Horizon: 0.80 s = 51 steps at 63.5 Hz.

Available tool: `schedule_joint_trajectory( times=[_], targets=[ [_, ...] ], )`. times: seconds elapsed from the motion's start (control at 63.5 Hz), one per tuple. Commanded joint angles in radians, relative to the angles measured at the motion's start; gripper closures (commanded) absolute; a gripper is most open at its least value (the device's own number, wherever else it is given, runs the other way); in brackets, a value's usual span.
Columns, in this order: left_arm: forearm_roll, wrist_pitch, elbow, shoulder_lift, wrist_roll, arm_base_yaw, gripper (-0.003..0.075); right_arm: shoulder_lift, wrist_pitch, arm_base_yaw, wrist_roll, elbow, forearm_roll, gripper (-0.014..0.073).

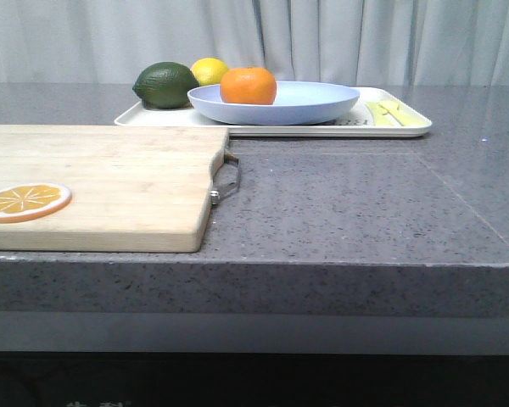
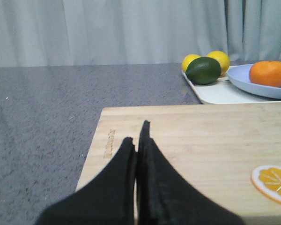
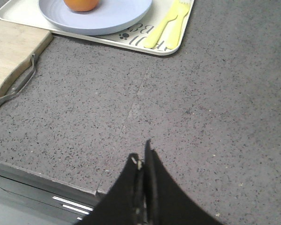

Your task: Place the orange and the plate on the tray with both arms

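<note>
a wooden cutting board lies at the left with an orange slice on it. behind the board's far right corner sits the white tray, carrying the blue plate with the orange resting in it, so the task looks complete. the left gripper hovers over the board, fingers pressed together, empty. the right gripper hangs over bare counter, clenched, holding nothing.
</note>
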Motion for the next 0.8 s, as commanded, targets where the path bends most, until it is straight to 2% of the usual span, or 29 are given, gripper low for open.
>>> schedule_joint_trajectory(
  times=[0.0,0.11,0.221,0.788],
  targets=[
    [-0.028,-0.101,0.016,-0.026,-0.004,0.022,0.0738,0.002,-0.075,-0.003,-0.005,-0.026,-0.001,0.0662],
    [-0.037,-0.133,0.053,-0.052,-0.004,0.024,0.0738,0.002,-0.075,-0.003,-0.005,-0.026,-0.001,0.0662],
    [-0.04,-0.22,0.089,-0.052,-0.004,0.024,0.0738,0.002,-0.075,-0.003,-0.005,-0.026,-0.001,0.0662],
    [-0.04,-0.215,0.087,-0.05,-0.004,0.024,0.0738,0.002,-0.075,-0.003,-0.005,-0.026,-0.001,0.0662]
  ],
)
